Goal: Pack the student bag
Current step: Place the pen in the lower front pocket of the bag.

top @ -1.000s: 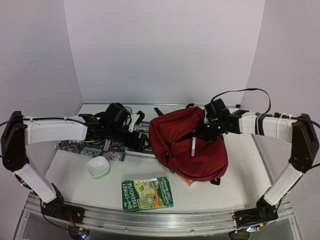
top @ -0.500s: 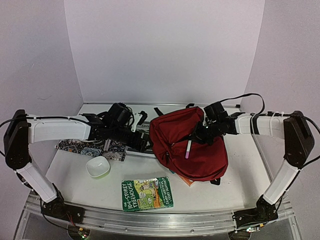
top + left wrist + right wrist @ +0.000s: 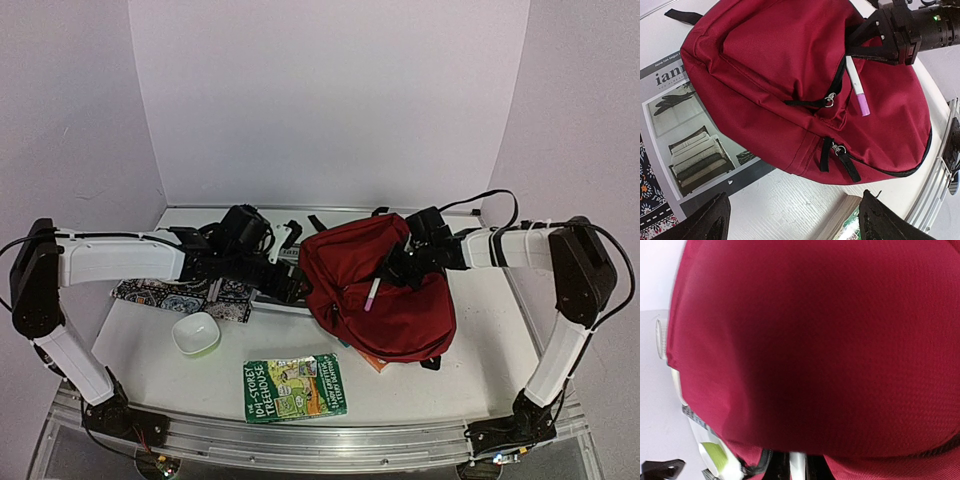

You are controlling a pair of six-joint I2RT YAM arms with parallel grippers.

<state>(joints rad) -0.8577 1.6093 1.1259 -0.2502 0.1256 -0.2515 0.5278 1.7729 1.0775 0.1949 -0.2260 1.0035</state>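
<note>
My right jaws clamp the pink-tipped pen (image 3: 858, 91), slanting just beside the pocket zipper (image 3: 812, 102) of the student bag (image 3: 405, 322); my left jaws gape wide.

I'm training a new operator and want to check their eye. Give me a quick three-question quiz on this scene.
1. True or false: the right gripper holds a pen.
2. The pen hangs over the: A) bowl B) bag C) book
3. Fill in: the left gripper is ____.
Key: 1 true; 2 B; 3 open.
</note>
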